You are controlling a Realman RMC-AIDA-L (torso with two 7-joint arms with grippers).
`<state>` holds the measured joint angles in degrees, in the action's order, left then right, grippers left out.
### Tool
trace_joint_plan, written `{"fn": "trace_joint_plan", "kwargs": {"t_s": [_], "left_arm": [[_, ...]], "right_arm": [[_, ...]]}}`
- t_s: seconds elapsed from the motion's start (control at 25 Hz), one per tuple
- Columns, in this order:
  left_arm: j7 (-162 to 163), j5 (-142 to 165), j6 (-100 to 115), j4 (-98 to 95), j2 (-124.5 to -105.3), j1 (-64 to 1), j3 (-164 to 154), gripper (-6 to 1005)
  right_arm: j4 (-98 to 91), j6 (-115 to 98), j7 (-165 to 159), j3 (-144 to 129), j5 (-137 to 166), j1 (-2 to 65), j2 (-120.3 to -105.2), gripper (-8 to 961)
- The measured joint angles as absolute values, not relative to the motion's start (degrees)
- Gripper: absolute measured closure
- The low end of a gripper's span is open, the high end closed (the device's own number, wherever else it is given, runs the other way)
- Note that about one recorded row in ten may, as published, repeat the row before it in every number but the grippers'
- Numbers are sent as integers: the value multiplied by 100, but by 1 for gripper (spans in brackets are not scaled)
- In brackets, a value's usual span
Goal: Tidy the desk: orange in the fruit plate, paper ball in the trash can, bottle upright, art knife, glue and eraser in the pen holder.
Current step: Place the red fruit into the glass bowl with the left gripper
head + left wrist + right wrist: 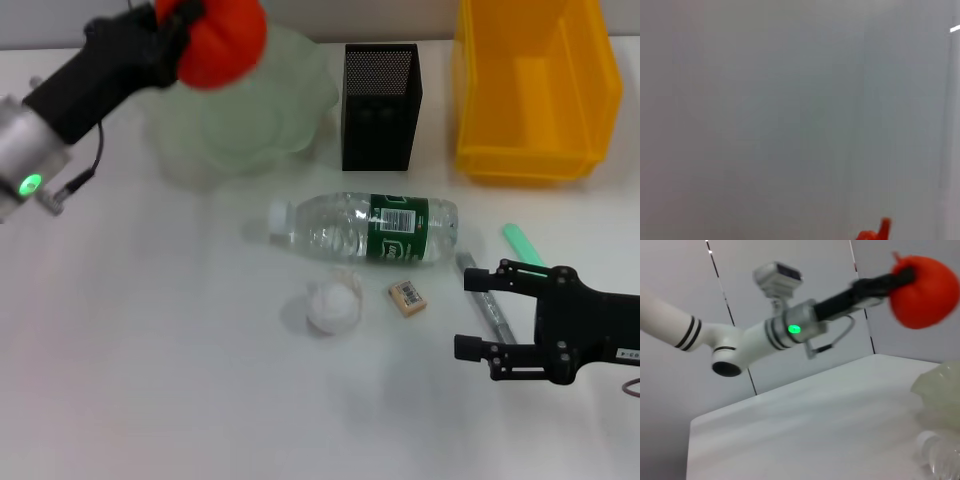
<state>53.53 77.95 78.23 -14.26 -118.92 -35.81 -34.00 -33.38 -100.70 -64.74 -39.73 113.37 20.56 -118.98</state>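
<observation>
My left gripper [190,30] is shut on the orange [222,40] and holds it in the air above the pale green fruit plate [250,120]. The right wrist view shows the orange [922,290] raised over the plate's edge [937,385]. A clear bottle [365,228] with a green label lies on its side mid-table. In front of it are the white paper ball [333,305] and the tan eraser [407,297]. The black mesh pen holder [381,105] stands at the back. My right gripper [478,315] is open, low over the grey art knife [487,305]. A green glue stick [522,243] lies beside it.
A yellow bin [535,90] stands at the back right, next to the pen holder. The table is white, with bare surface along the left and the front.
</observation>
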Motion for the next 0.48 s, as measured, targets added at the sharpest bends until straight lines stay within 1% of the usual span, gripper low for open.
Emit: {"fn": "trace_joint_plan", "kwargs": {"t_s": [0.12, 0.16, 0.28, 0.4, 0.48], "left_arm": [[4816, 7558, 7221, -1155, -11903, -3855, -3399, 931], [4816, 7558, 7221, -1155, -11903, -3855, -3399, 934], [4027, 7391, 6337, -778, -11918, -4255, -3386, 943], [3717, 7295, 5990, -626, -11918, -4379, -3378, 937], [2963, 7165, 5496, -407, -11918, -4516, -3359, 933]], "right_arm": [[-3334, -10085, -6470, -3973, 11332, 2056, -11901, 124], [-3322, -10086, -6470, -3973, 11330, 2058, -11904, 124], [-3265, -10090, -6467, -3973, 11327, 2077, -11909, 124], [-3260, -10090, -6466, -3973, 11325, 2077, -11909, 124], [-3216, -10090, -6464, -3973, 11322, 2074, -11910, 124]]}}
